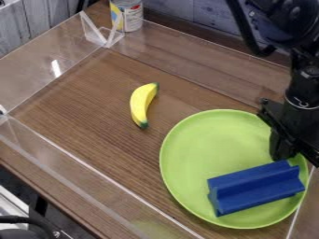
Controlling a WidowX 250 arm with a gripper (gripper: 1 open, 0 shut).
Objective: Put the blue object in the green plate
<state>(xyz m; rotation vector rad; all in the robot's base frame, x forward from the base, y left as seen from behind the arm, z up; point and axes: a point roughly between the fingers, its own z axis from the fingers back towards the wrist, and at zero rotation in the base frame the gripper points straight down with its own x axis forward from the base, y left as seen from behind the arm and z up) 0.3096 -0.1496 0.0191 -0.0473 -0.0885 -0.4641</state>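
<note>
Plate (200, 163) of lime green lies on the wooden worktop (88, 103) at the lower right, and the blue object (256, 187) rests flat on its right half, reaching to the rim. The black gripper (289, 149) points down over the plate's right edge just above the block's far end, its jaws closed with nothing seen between them. A yellow banana (142, 103) lies on the wood to the plate's upper left, apart from it, and a metal can (125, 14) stands at the far edge.
</note>
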